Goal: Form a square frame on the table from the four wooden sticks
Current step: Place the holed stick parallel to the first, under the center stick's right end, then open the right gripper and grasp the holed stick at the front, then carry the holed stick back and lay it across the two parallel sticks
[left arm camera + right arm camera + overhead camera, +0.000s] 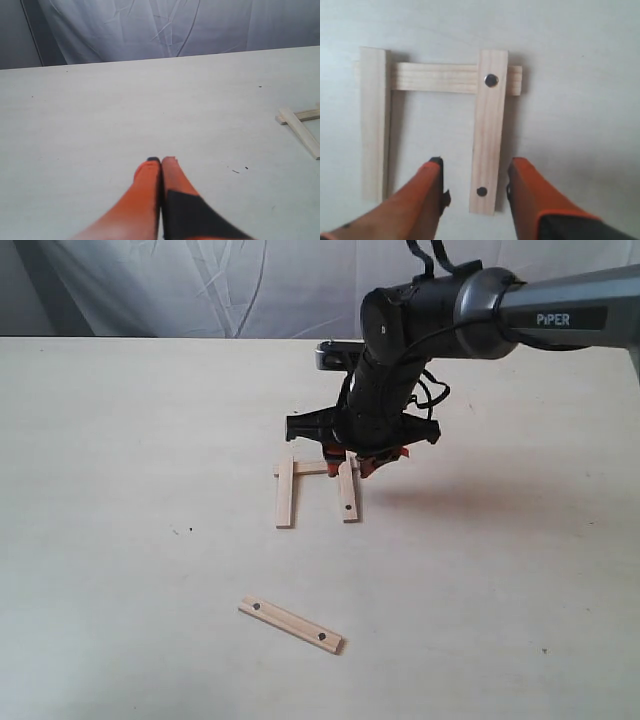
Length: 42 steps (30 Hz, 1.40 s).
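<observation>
Right wrist view: spread claw [478, 164] straddles holed stick [490, 125].

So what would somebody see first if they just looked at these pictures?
The big black arm hangs over the middle of the table, its orange right gripper open on either side of a holed stick. Beneath it, three sticks form a square missing one side, and the fourth stick lies alone nearer the camera.
</observation>
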Tool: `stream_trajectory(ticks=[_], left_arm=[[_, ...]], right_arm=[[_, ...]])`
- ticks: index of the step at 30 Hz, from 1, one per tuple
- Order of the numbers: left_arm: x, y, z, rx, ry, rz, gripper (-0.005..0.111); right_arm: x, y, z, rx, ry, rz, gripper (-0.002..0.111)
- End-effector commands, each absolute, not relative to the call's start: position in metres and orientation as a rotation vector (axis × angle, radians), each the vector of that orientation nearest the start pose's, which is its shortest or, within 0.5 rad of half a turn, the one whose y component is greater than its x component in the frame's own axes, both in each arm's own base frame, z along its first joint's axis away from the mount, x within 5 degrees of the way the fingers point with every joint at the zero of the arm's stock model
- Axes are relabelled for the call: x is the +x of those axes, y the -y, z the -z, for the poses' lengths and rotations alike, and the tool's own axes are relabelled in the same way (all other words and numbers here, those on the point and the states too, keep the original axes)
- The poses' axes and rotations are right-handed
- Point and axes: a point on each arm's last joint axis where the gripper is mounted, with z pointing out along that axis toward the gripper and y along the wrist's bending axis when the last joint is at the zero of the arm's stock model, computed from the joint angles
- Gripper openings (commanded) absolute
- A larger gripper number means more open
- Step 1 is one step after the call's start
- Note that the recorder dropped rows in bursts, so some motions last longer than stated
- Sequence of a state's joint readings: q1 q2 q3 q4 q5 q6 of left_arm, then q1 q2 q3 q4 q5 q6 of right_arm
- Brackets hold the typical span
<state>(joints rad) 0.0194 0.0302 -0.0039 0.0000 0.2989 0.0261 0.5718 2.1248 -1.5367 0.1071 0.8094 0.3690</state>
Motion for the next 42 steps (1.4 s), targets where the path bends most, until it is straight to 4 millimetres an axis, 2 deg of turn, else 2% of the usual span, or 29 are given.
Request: stream_trajectory(ticks=[1,4,11,16,18,22,25,33,42], left_arm=[[0.056,-0.001,-0.186,0.001,-1.793,-0.026,0.000],[0.056,-0.001,-0.186,0.001,-1.793,-0.026,0.000],[0.056,-0.001,-0.186,0.001,-1.793,-0.026,0.000],[0.056,-0.001,-0.186,0.001,-1.793,-0.026,0.000],[0.056,-0.001,-0.186,0.001,-1.793,-0.026,0.000],[0.056,-0.001,-0.186,0.001,-1.793,-0.026,0.000],[0.056,-0.001,-0.186,0.001,-1.793,-0.026,0.000],[0.056,-0.001,-0.186,0.001,-1.793,-0.026,0.000],[0.056,-0.001,-0.186,0.001,-1.793,-0.026,0.000]], right_arm=[[0.354,-0.239,-0.176,-0.351,-2.933,-0.262,0.042],[0.341,-0.247,-0.183,-0.473,-2.946,-0.245,0.042],[0.291,-0.297,-0.187,-0.978,-2.856,-0.217,0.042],[0.257,-0.323,-0.186,-1.273,-2.769,-0.198,0.042],[0.247,-0.328,-0.184,-1.350,-2.747,-0.186,0.042],[0.232,-0.324,-0.167,-1.439,-2.752,-0.115,0.042],[0.228,-0.318,-0.155,-1.448,-2.753,-0.101,0.042],[0.225,-0.323,-0.150,-1.545,-2.652,-0.222,0.042],[0.219,-0.314,-0.134,-1.607,-2.619,-0.209,0.042]])
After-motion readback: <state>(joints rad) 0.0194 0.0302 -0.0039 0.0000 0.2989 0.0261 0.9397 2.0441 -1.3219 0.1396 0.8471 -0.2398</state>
